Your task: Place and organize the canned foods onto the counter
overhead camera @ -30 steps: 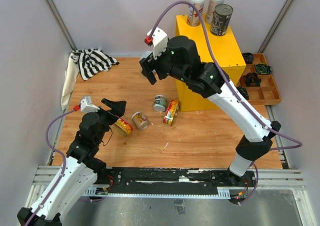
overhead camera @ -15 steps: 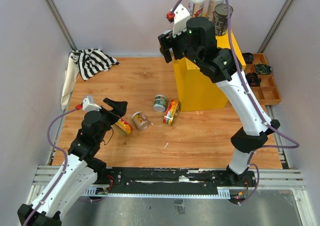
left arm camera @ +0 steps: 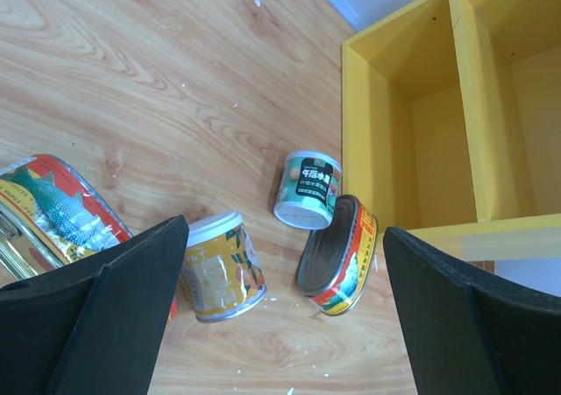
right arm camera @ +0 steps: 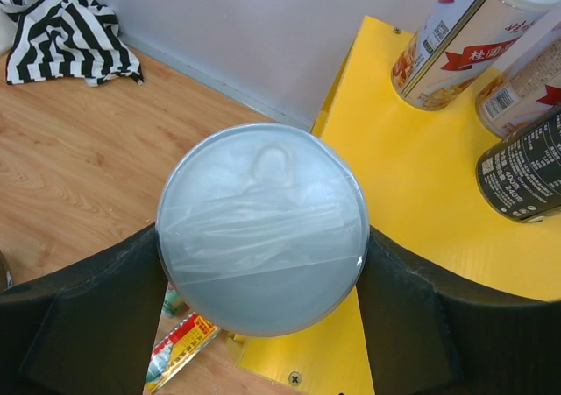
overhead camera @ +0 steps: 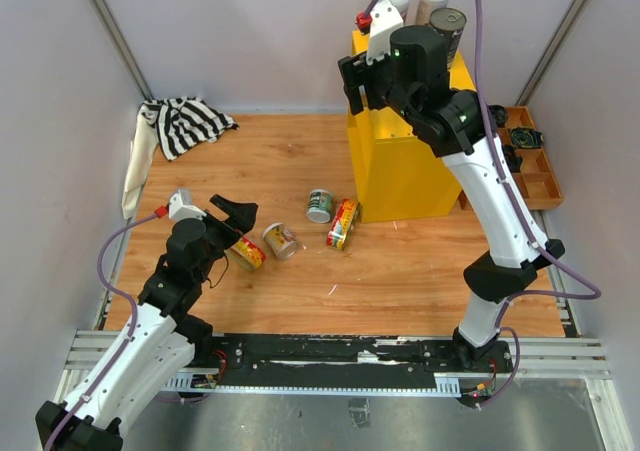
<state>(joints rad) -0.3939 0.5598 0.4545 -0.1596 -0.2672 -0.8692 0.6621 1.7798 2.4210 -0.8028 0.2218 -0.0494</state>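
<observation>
Right gripper (right arm camera: 263,268) clamps white-lidded can (right arm camera: 263,202), axis upright, at counter (right arm camera: 412,176) left edge. Bare top lies rightward. Left gripper (left arm camera: 280,307) wide open, empty, well apart over floor cans (left arm camera: 307,189).

A black-and-white striped cloth (overhead camera: 185,123) lies crumpled at 10 o'clock on the wood-grain tabletop (overhead camera: 400,271), against the back wall. A plain cream cloth (overhead camera: 140,166) hangs down from under it along the left edge, towards 9 o'clock. At 2 o'clock, by the right wall, sits a brown wooden compartment tray (overhead camera: 540,184). Several black round parts (overhead camera: 524,137) lie in its far compartments, while the nearer ones show bare wood. A few white specks (overhead camera: 332,290) dot the tabletop near 6 o'clock.
</observation>
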